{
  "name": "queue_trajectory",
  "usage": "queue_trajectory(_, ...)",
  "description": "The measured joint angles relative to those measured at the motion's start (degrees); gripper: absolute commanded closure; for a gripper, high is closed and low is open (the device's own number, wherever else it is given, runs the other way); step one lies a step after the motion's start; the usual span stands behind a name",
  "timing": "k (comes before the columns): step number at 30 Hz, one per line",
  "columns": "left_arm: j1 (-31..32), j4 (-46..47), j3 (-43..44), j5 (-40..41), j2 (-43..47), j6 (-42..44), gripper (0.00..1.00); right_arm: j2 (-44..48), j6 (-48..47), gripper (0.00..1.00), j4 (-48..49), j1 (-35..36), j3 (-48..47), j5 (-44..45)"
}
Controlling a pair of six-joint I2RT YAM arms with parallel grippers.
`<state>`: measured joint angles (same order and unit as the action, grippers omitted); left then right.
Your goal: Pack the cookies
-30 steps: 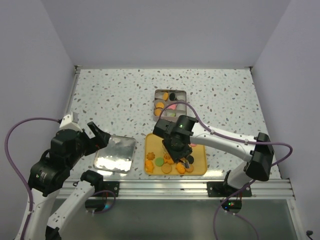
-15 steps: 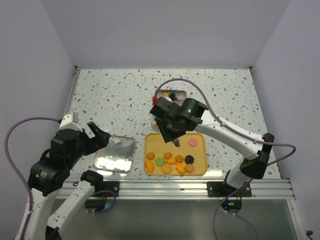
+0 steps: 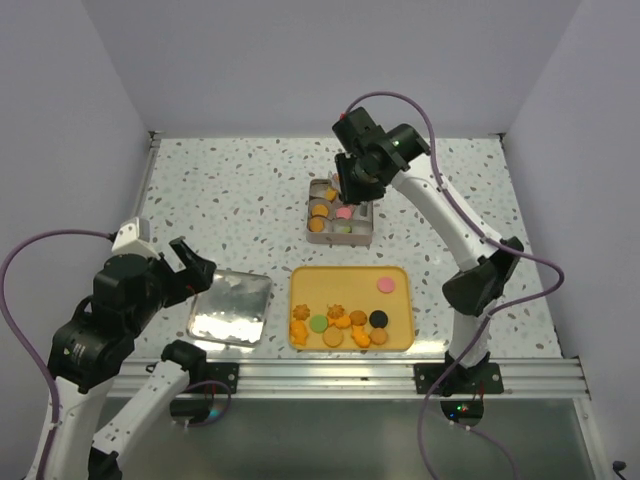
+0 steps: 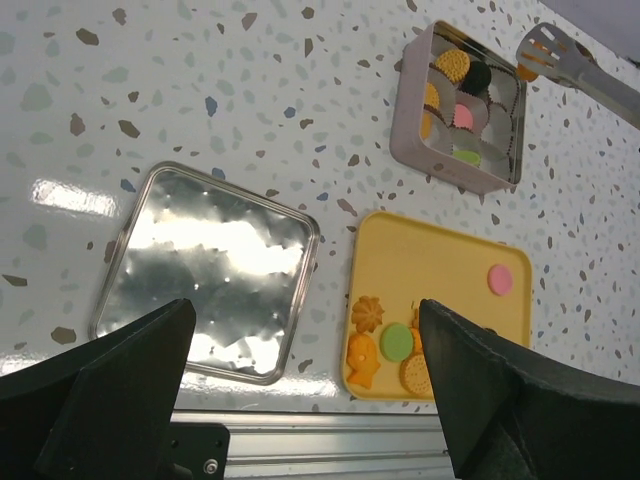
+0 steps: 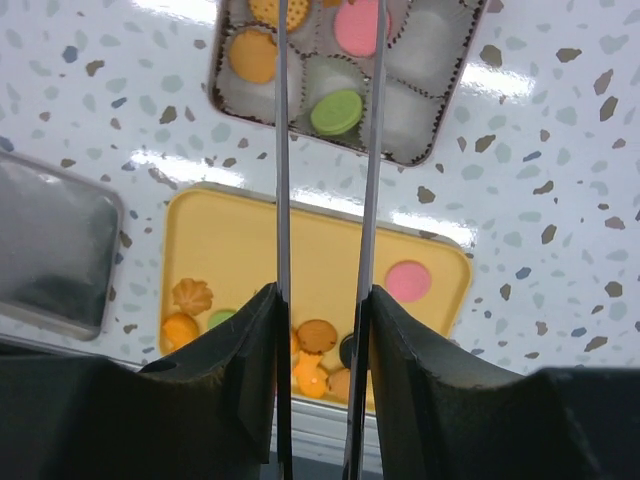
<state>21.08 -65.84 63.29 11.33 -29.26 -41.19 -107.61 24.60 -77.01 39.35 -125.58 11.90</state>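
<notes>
1. The right gripper [image 3: 348, 188], with long thin metal blades, is held over the compartmented grey metal tin [image 3: 340, 240]; a gap is seen between the blades, but a grip cannot be told.
2. Some small round cookies [image 5: 335, 112] are lodged in the tin beneath the blades.
3. Others are lined along the near edge of the yellow plastic tray [image 3: 350, 285].

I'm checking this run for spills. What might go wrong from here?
The tongs in the right gripper hang over the tin, whose small cells are partly filled. I cannot tell whether they carry a cookie, but one released off-centre may land on another or on the rim. The cookies left on the yellow tray lie bunched at its near edge, so the next pinch may catch two or push one off.
</notes>
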Motion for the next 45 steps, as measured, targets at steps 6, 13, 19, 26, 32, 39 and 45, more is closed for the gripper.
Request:
queue_trajectory(6, 0.0, -0.4, 1.2, 1.2, -0.8, 0.7, 0.0, -5.3, -2.1, 0.6, -0.2, -7.0, -0.1, -2.6)
queue_trajectory(13, 0.0, -0.5, 1.2, 1.4, -2.8, 2.1, 0.0, -10.4, -3.6, 0.61, -0.2, -9.9, -1.9, -3.0)
queue_trajectory(19, 0.0, 0.3, 1.2, 1.4, -5.5, 3.6, 0.0, -12.5, -4.2, 0.58, -0.1, -11.1, -2.3, -4.1)
queue_trajectory(26, 0.0, 2.0, 1.0, 1.4, -7.7, 4.9, 0.0, -14.5, -4.6, 0.55, 0.0, -13.0, -5.2, -4.3)
queue_trajectory(32, 0.0, 3.0, 0.5, 1.3, -9.6, 5.5, 0.0, -16.0, -4.7, 0.48, 0.1, -13.6, -7.6, -5.2)
queue_trajectory(39, 0.0, 5.0, -0.9, 1.0, -10.4, 5.9, 0.0, -16.0, -4.9, 0.46, 0.1, -13.7, -7.6, -5.5)
queue_trajectory(45, 0.0, 5.5, -1.4, 0.7, -10.5, 5.9, 0.0, -15.8, -5.2, 0.47, -0.1, -13.9, -7.6, -5.5)
